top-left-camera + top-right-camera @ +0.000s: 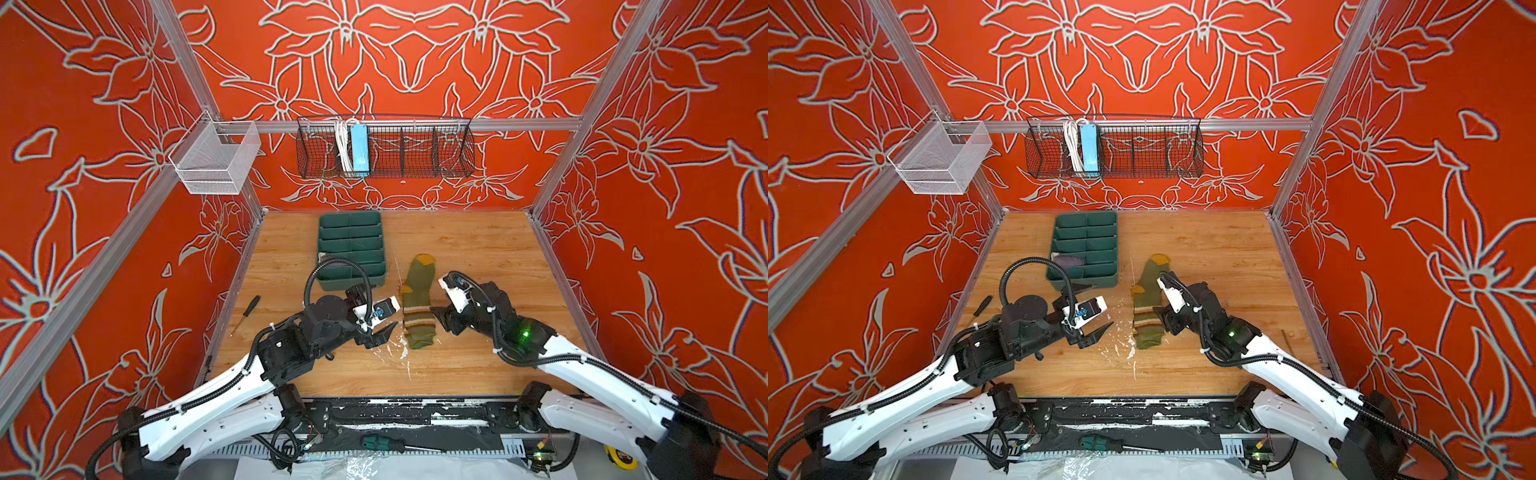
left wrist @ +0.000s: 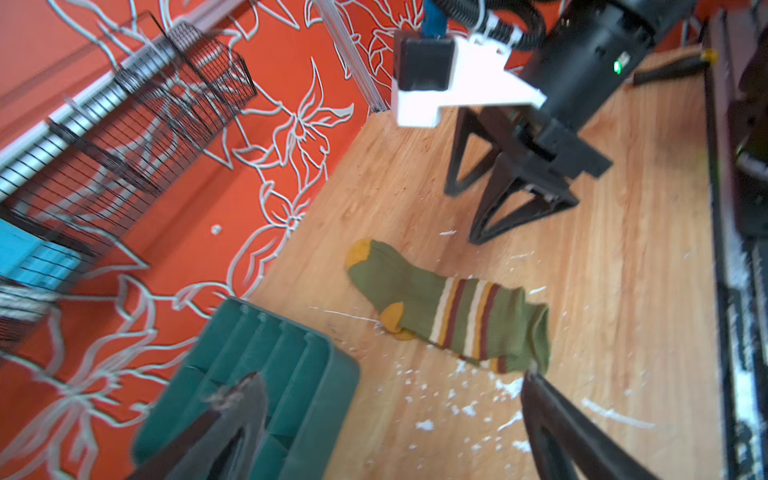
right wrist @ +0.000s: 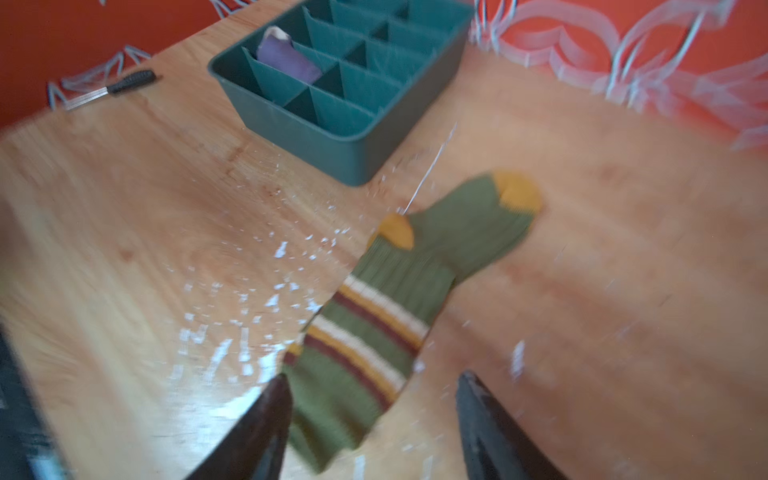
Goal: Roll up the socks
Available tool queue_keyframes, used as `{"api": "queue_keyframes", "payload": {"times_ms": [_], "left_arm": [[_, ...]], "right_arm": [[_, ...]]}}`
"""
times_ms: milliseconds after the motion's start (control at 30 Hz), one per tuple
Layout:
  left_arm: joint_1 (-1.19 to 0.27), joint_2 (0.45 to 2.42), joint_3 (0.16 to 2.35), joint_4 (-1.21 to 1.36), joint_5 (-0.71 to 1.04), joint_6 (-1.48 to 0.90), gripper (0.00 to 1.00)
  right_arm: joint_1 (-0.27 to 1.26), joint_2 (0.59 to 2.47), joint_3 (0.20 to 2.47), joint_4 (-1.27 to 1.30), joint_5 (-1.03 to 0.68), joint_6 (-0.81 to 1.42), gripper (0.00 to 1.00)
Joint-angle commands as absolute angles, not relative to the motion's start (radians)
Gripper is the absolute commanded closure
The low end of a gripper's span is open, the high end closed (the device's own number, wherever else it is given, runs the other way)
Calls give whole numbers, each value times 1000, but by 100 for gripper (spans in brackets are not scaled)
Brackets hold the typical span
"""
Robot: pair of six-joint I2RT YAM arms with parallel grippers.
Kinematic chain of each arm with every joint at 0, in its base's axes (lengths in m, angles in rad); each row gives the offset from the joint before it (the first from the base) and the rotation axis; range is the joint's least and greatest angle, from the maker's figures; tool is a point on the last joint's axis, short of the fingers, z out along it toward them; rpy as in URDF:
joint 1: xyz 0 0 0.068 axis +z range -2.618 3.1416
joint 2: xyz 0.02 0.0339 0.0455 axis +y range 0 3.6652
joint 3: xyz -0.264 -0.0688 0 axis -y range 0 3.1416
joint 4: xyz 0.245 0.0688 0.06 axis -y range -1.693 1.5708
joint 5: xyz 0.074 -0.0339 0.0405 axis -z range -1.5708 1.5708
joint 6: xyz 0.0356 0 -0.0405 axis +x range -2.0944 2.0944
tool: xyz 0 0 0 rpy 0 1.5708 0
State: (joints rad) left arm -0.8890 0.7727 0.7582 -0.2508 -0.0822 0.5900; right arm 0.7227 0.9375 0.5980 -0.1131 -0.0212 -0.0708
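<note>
The olive green sock point(image 1: 419, 303) point(image 1: 1148, 303) with a mustard toe and brown-cream stripes lies flat and unrolled mid-table, toe pointing to the back. My right gripper point(image 1: 438, 316) point(image 3: 374, 378) is open just right of its striped part, low over the cuff point(image 3: 332, 415), holding nothing. On the sock's other side, near the cuff, my left gripper point(image 1: 1096, 309) point(image 2: 390, 378) is wide open and empty. The purple sock point(image 3: 286, 58) point(image 1: 1067, 262) sits bunched in a compartment of the green divided tray point(image 3: 316, 137) point(image 1: 351, 216).
A black-handled screwdriver point(image 1: 247, 311) lies at the table's left edge. Another tool point(image 1: 1285, 340) lies near the right edge. White flecks point(image 1: 395, 353) dot the wood in front of the sock. A black wire basket point(image 1: 384, 145) and a white mesh basket point(image 1: 216, 158) hang on the frame.
</note>
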Motion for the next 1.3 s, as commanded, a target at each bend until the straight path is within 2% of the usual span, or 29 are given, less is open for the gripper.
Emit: {"api": "queue_keyframes", "payload": {"times_ms": [0,67,167,300,433,600,700,800,900,1000,1067,1167,1267], "left_arm": [[-884,772,709,-322,-46,738,5],[-884,773,685,-324,-25,757,7],[-883,775,647,-302,-19,762,7],[-884,779,594,-250,-6,754,7],[-884,791,595,-228,-13,701,8],[-887,799,595,-218,-15,657,9],[-887,795,595,-221,-20,656,9],[-887,792,594,-221,-23,660,9],[-887,789,593,-222,-24,654,9],[-887,782,595,-221,-21,654,9],[-887,774,597,-227,-20,658,9],[-887,760,618,-245,-19,664,9],[-887,752,652,-279,-13,691,9]], "right_arm": [[729,956,571,-133,-12,-568,28],[737,977,606,-284,-22,-738,26],[771,976,592,-370,-34,-878,25],[845,993,518,-302,-59,-947,22],[883,1102,495,-212,-48,-955,20],[882,1235,490,-48,-19,-946,20],[881,1306,495,-8,9,-966,25],[879,1362,489,30,48,-984,35],[878,1408,489,51,67,-984,50],[878,1446,506,33,63,-978,70],[877,1455,525,-3,57,-969,87],[878,1433,558,-119,6,-950,100],[876,1417,626,-303,-69,-901,100]]}}
